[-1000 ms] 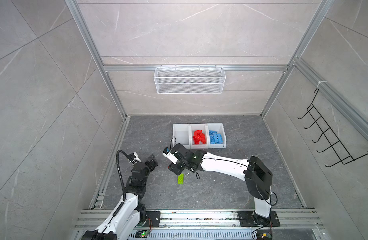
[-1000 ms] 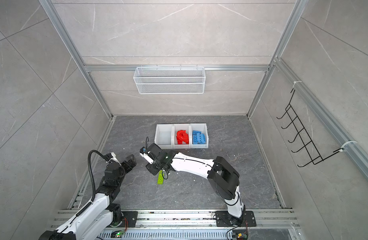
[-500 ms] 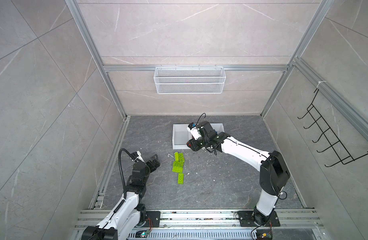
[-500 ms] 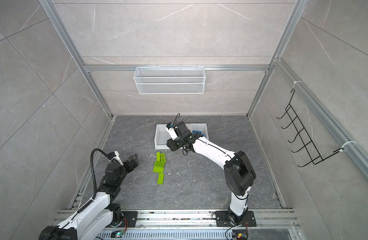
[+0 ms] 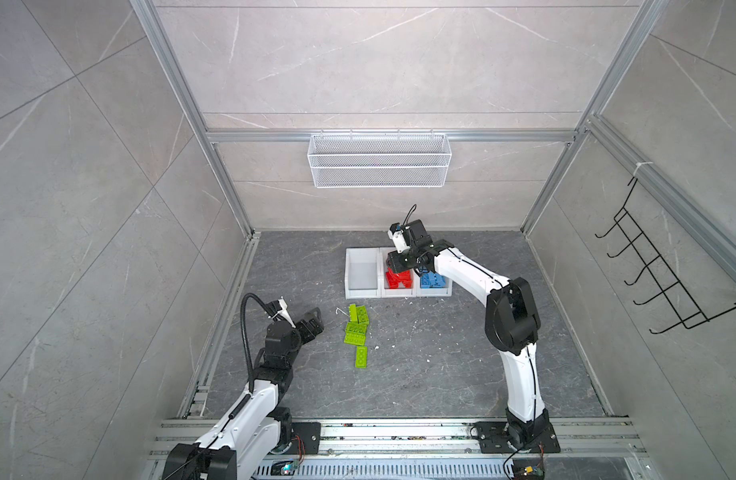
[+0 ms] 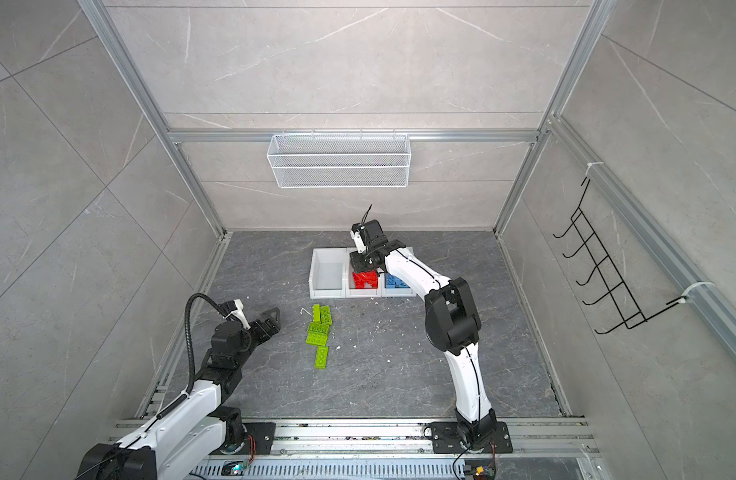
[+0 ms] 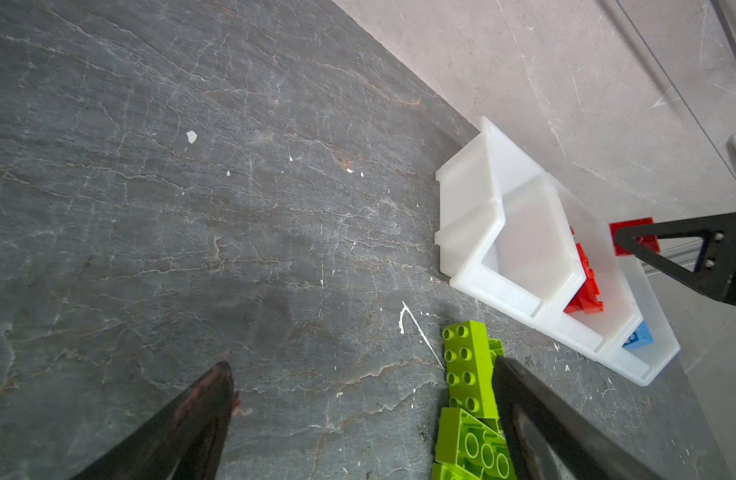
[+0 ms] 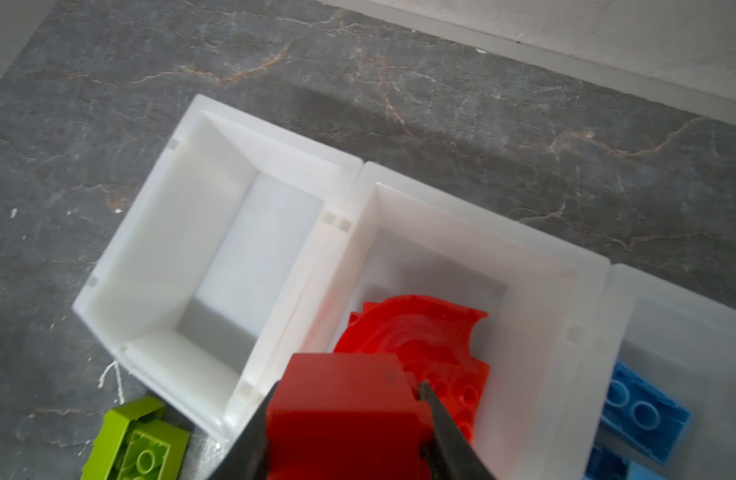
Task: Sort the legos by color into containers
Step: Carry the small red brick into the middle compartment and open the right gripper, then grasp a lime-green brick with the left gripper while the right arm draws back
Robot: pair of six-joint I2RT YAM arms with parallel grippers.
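Three joined white containers (image 5: 362, 293) stand in a row at the back of the floor. The left one (image 8: 158, 232) is empty, the middle one holds red legos (image 5: 399, 279) with the arch piece (image 8: 420, 332), and the right one holds blue legos (image 5: 432, 281). My right gripper (image 8: 349, 386) is shut on a red brick (image 8: 341, 399) just above the middle container (image 6: 360, 293). Several lime green legos (image 5: 356, 328) lie loose in front of the containers. My left gripper (image 7: 362, 365) is open and low, just left of the green legos (image 7: 468, 365), with nothing between its fingers.
A white wire mesh basket (image 5: 378, 166) hangs on the back wall and a black hook rack (image 5: 665, 274) on the right wall. Aluminium rails (image 5: 399, 432) run along the front edge. White specks dot the grey floor.
My right arm has swung from the green legos back to the containers with the red brick and now hangs over the middle one. The left arm has barely moved.
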